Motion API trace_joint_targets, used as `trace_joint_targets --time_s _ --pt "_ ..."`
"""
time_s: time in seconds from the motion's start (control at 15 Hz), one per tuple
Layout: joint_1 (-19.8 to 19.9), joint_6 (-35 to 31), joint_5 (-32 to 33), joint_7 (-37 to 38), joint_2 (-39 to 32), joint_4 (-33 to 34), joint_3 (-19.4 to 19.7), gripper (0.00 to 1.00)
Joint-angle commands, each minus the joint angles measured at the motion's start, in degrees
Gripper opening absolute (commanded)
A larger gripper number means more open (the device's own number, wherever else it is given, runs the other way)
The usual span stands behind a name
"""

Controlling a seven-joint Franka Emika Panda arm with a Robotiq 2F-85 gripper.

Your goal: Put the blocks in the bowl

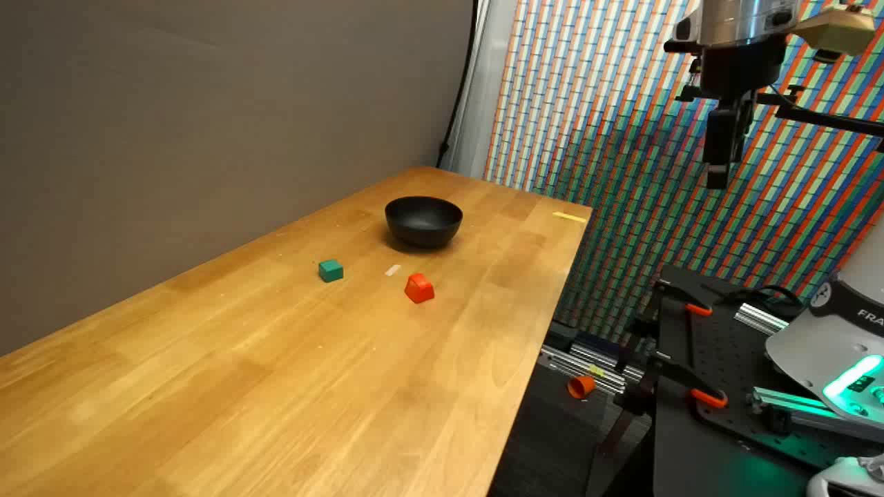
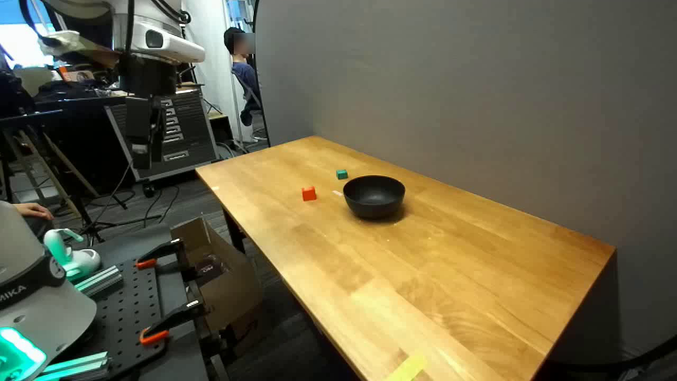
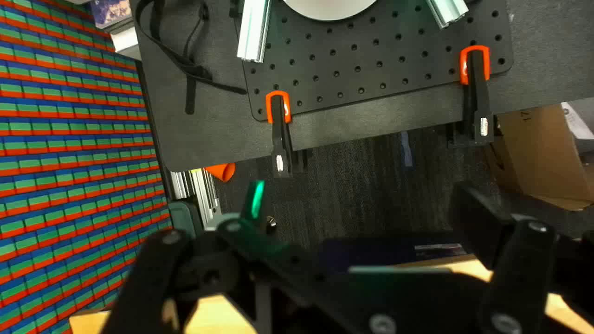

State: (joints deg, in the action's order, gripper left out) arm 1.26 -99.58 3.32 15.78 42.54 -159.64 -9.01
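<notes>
The red block (image 1: 419, 288) and the green block (image 1: 331, 270) lie apart on the wooden table. They also show in another exterior view, the red block (image 2: 309, 193) nearer the robot's side and the green block (image 2: 341, 174) farther back. The round black bowl (image 1: 423, 222) stands upright near them; it also shows as a black bowl (image 2: 374, 197) with no block visible inside. My gripper (image 1: 718, 176) hangs high beside the table, away from blocks and bowl. In the wrist view the gripper (image 3: 366, 213) has its fingers wide apart with nothing between them. Blocks and bowl are out of the wrist view.
The wooden table (image 1: 290, 386) borders a grey wall panel (image 2: 476, 106) at its back. Clamps (image 2: 174, 320) hold the robot's base plate (image 3: 352, 60) on a dark stand. A cardboard box (image 2: 227, 286) is on the floor between the stand and table.
</notes>
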Motion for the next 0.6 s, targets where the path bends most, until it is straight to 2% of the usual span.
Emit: trace_joint_targets --time_s 0.0,0.4,0.53 --pt "-0.5 0.2 0.3 0.3 -0.1 0.1 0.5 1.0" --pt "-0.5 0.2 0.3 0.3 -0.1 0.1 0.5 1.0" --pt "0.1 -3.4 -0.4 2.6 -2.1 0.2 0.2 1.0"
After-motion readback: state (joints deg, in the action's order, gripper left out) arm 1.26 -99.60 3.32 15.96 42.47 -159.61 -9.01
